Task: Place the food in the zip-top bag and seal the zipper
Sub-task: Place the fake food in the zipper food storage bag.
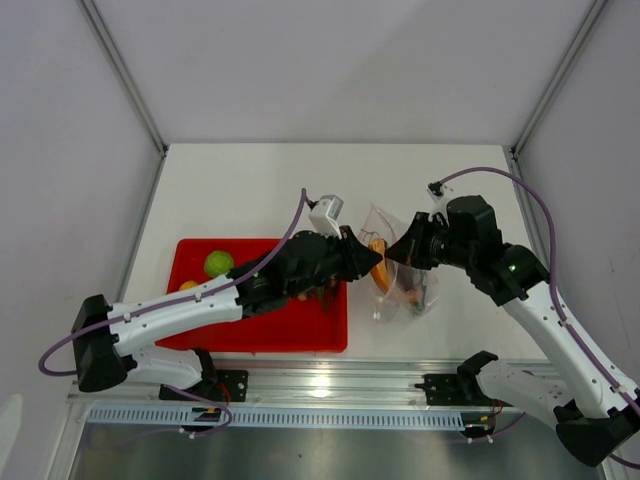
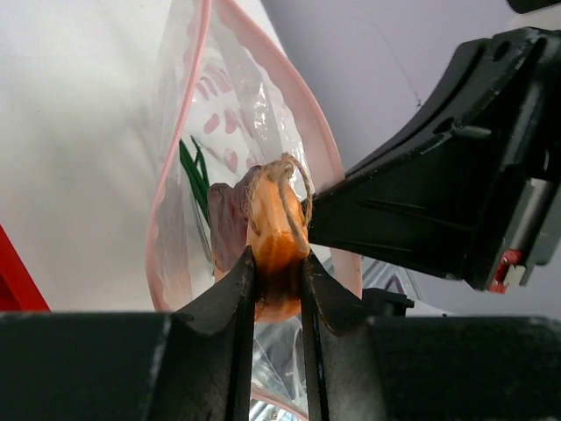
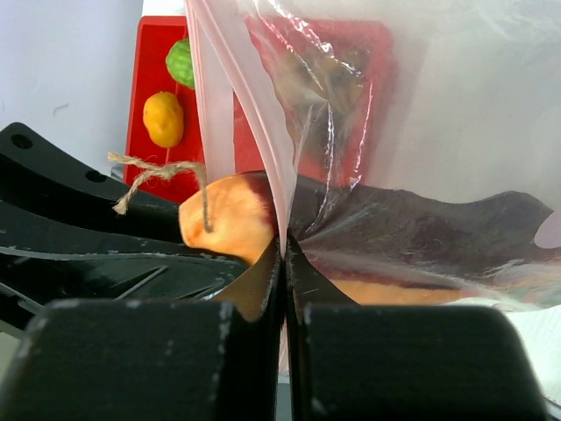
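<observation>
The clear zip-top bag (image 1: 405, 280) hangs open between the two arms, its pink zipper (image 2: 308, 132) curving around the mouth. My left gripper (image 2: 279, 260) is shut on the tan edge of the brown-red meat slab (image 2: 277, 224), whose far end sits inside the bag's mouth (image 3: 421, 230). Green stalks (image 2: 194, 175) lie inside the bag. My right gripper (image 3: 285, 244) is shut on the bag's edge at the pink strip, right beside the slab. In the top view the left gripper (image 1: 368, 262) and right gripper (image 1: 399, 252) nearly meet.
The red tray (image 1: 270, 335) lies left of the bag under my left arm. On it sit a green ball (image 1: 218, 263) and a yellow-orange ball (image 3: 163, 118). A twine loop (image 3: 153, 171) hangs from the slab's end. A metal rail runs along the near edge.
</observation>
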